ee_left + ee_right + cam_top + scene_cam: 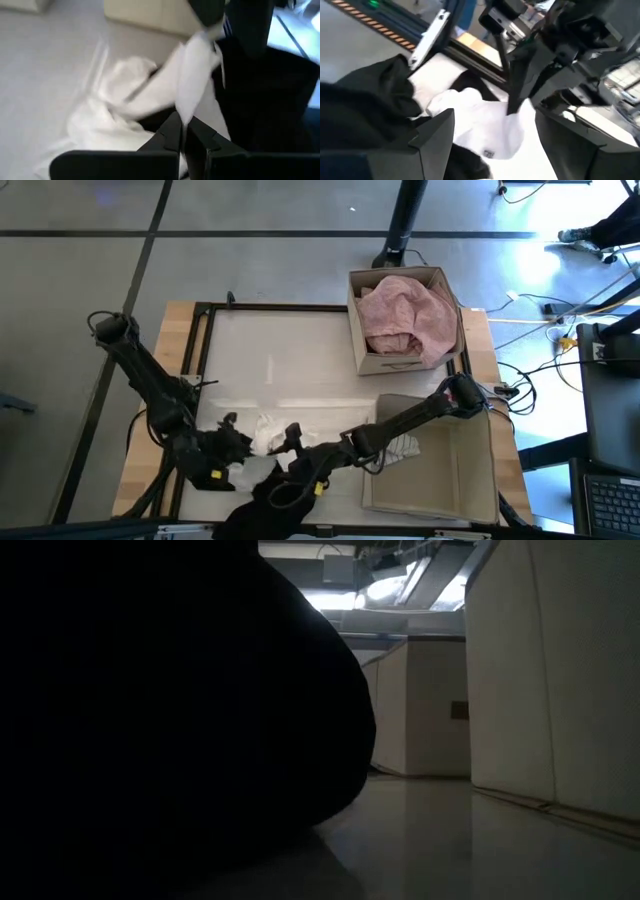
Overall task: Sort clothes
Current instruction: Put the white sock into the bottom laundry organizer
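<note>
A white garment is held up above the table near its front edge, and also shows in the left wrist view and the right wrist view. A black garment lies beside it at the front edge and fills the low view's left. My left gripper is shut on the white garment. My right gripper is open just to its right, with its fingers standing on either side of the white cloth. A pale pink garment lies in the far box. My left gripper pinches a thin raised part of the white garment between its two shut fingers. The fingers point down at it from above, as the right wrist view shows. The rest of the garment hangs slack above the table.
A tan box stands at the far right of the table. A second tan box lies at the near right, with a striped cloth at its left edge. Both boxes show pale in the low view.
</note>
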